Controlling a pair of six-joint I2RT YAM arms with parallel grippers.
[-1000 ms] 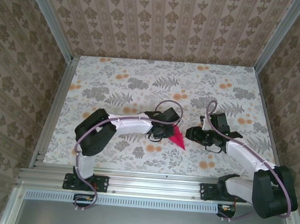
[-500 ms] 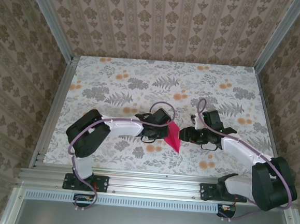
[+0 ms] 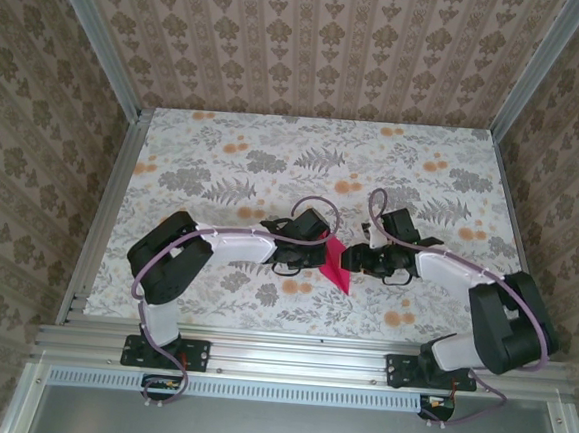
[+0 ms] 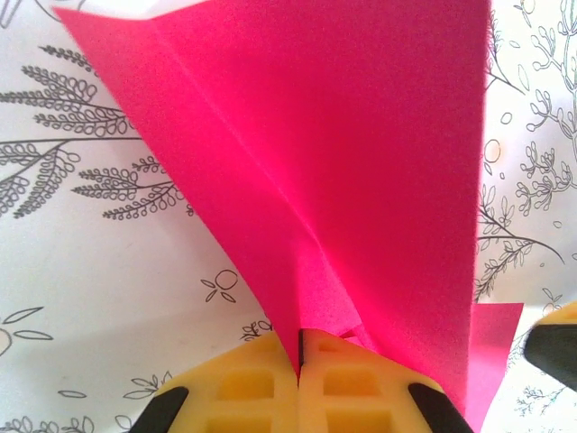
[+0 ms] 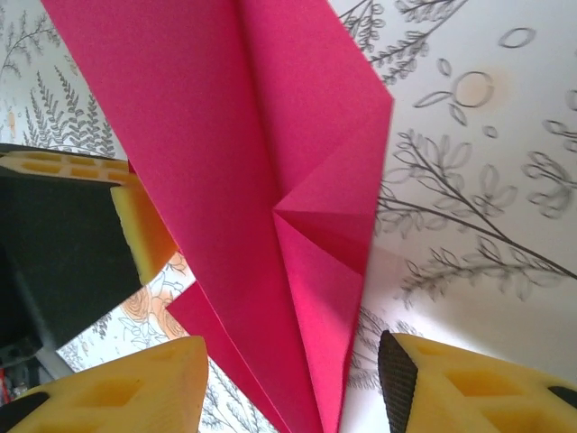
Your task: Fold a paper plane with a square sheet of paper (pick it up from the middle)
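The far half of the table lies open from side to side, bounded by papered walls behind and on both flanks. Nearer the front the two arms reach inward and meet mid-table. The left gripper and right gripper face each other, with the paper plane between them closing the centre. The right jaws stand parted, and the paper runs through their gap.
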